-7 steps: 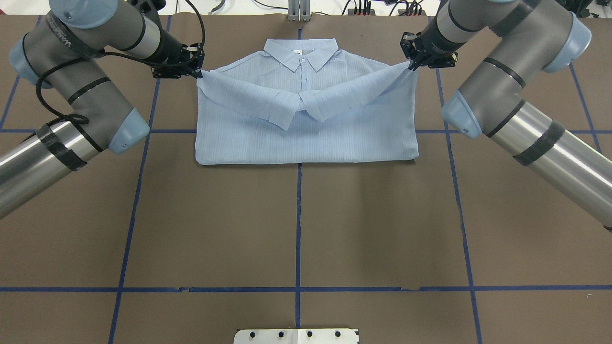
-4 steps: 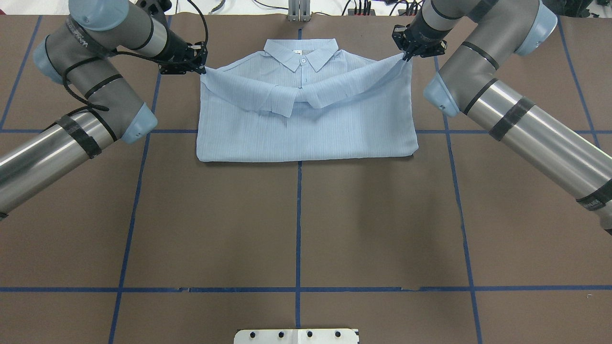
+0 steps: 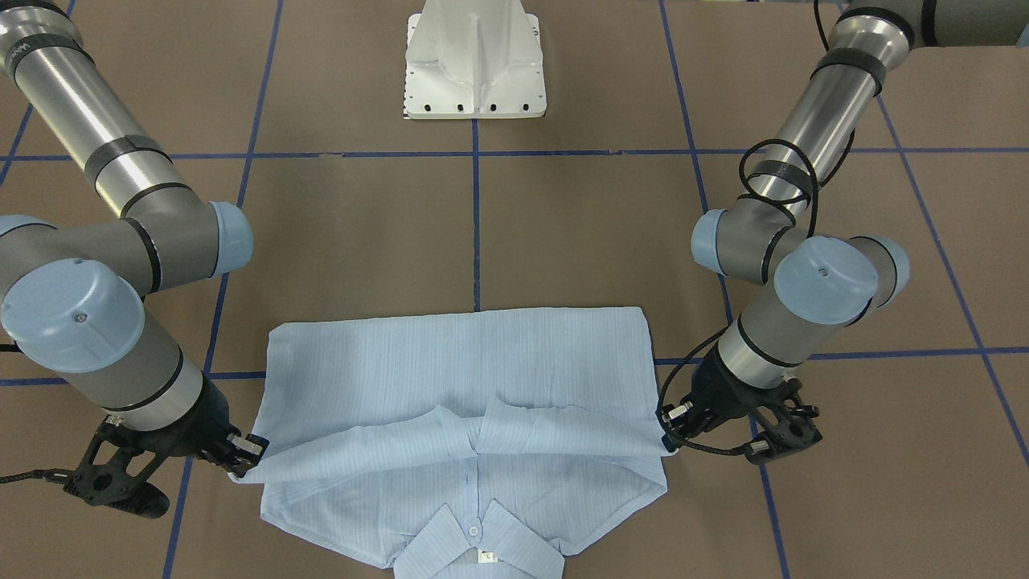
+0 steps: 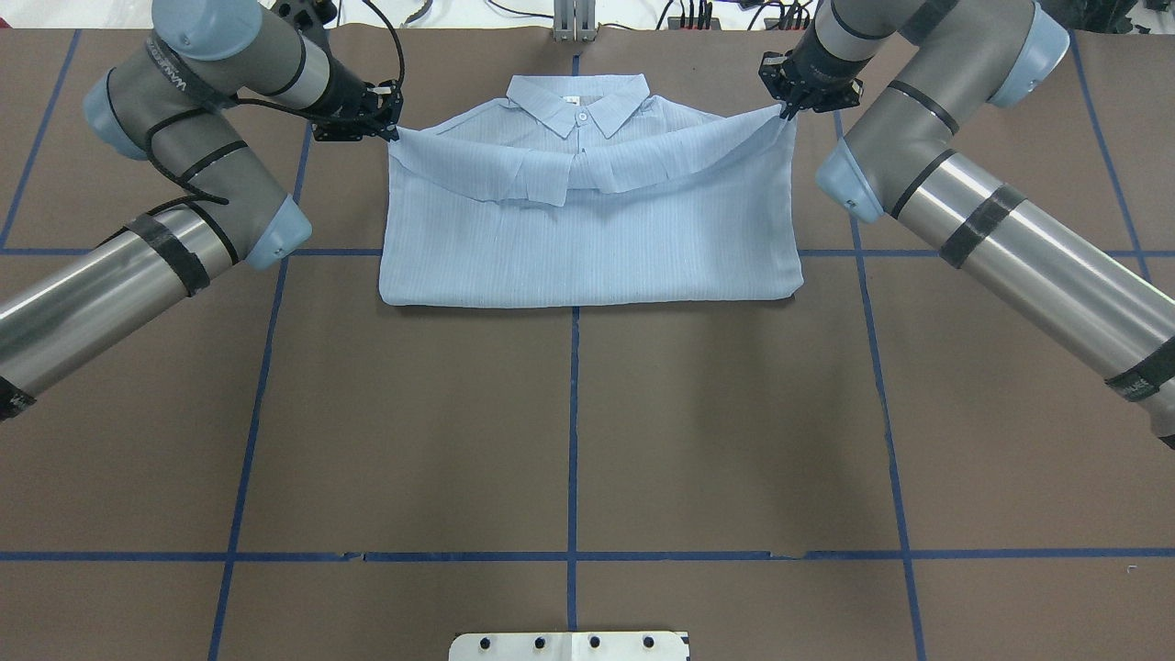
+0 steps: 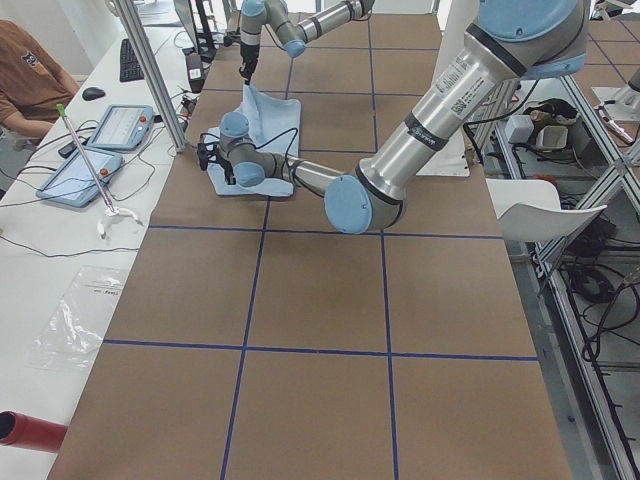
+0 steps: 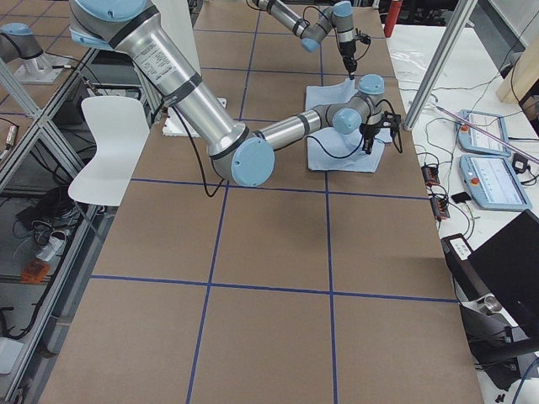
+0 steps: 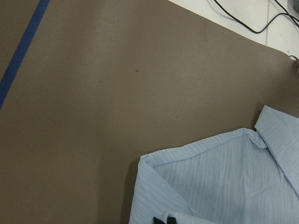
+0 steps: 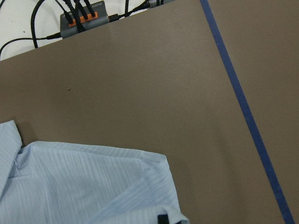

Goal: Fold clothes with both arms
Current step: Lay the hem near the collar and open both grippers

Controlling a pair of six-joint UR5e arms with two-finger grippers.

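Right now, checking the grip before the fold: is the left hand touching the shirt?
Touching. The overhead view shows the left hand pinching the shirt's shoulder corner, with the cloth drawn taut to it.

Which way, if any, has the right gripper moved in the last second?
Yes. In the overhead view the right gripper has moved away from the crosswise blue tape line, towards the table's far edge, gripping the shirt.

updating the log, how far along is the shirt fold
Done: both sleeves are folded in across the shirt, and its lower edge looks folded under. In hand: the left tool and right tool each pinch a raised shoulder corner. Left: carrying the collar end over, by my guess.
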